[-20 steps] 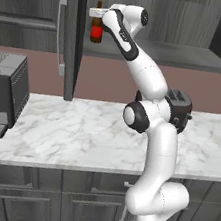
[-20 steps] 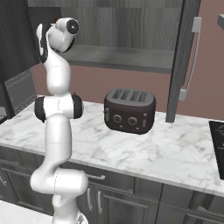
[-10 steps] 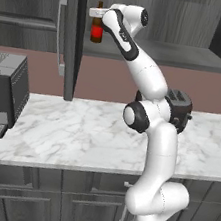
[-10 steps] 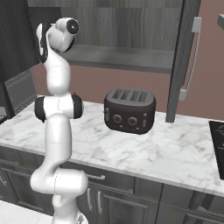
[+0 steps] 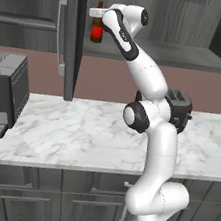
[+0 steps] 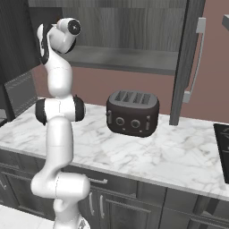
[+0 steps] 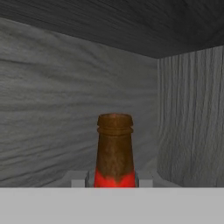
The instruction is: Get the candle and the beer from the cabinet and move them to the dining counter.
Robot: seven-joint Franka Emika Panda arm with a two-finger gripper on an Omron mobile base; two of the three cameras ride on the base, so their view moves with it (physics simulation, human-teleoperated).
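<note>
Marble desk ran below the open cabinet, toaster near its back edge. Claw was up inside the cabinet, narrowed on the beer at the neck. Hand cam: bottle upright between the tips, cabinet back wall behind. Vs 1 s ago: arm & bottle in the same spot; only the jaws went from wide to pinched. Means grasp made, lift-out prob next. Candle not seen; beer not yet at dining counter.
</note>
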